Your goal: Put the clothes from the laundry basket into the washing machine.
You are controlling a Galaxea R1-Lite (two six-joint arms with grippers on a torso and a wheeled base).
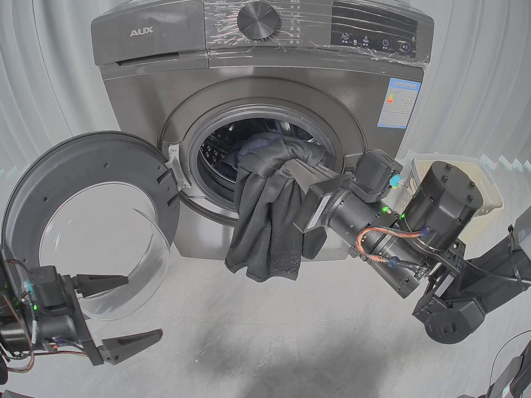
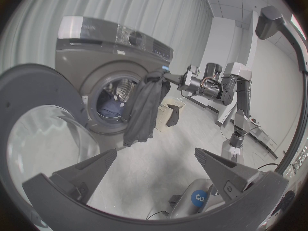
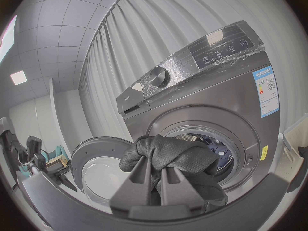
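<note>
One dark garment [image 1: 265,216], pinched by the right claw [image 3: 156,174], hangs before the washing machine [image 1: 249,84]; left claw [image 1: 142,306] gapes.

- Here's the washing machine [image 1: 149,95]: smooth, satin-grey metal front.
- Over its panel, protective film [image 1: 310,26]: clear plastic, crinkled and glossy.
- The dark garment [image 1: 265,216]: matt cloth, fine mesh weave.
- The door [image 1: 83,161]: matt grey rim, glossy clear bowl.

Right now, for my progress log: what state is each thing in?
washing machine door, open
drum, holds a blue garment
grey garment, gripped, hanging at the drum mouth
right gripper, shut on grey garment
left gripper, open, empty
laundry basket, dark garment draped over its rim
</note>
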